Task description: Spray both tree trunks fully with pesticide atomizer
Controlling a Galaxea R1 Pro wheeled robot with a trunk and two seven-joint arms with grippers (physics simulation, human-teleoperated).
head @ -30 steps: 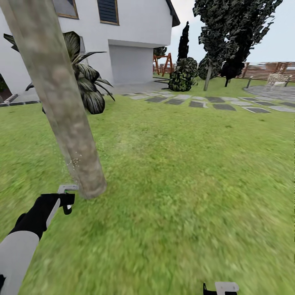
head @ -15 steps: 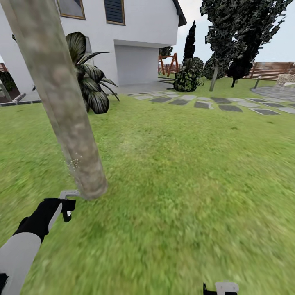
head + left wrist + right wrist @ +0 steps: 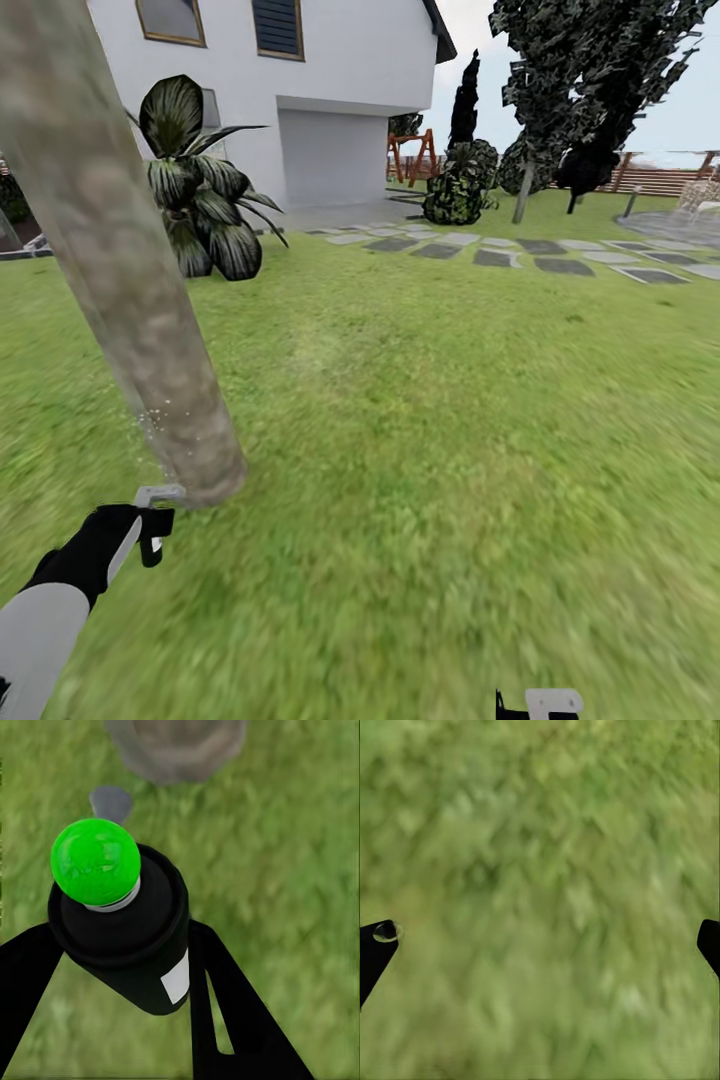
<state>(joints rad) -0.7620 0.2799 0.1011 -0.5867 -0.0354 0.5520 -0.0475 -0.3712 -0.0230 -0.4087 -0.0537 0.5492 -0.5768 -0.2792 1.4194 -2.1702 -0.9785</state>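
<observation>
Pale mottled trunk [image 3: 120,270] filled the head view's left, whitish mist [image 3: 152,418] specking it low down, my left gripper [image 3: 153,518] just beside its base. On the left wrist cam the fingers were clamped on the sprayer [image 3: 120,930], its tip green here, aimed at the base. Right cam: gripper [image 3: 540,937] spread wide over grass. Mid-spray, I reckon; next I'd keep at the base.

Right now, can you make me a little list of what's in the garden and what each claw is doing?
Left claw: shut on the pesticide atomizer, black with a green ball top
Right claw: open, over grass
Tree trunk: thick, leaning, close ahead of the atomizer
Pesticide: tiny whitish specks low on the trunk
Far back: white house, stepping stones
</observation>
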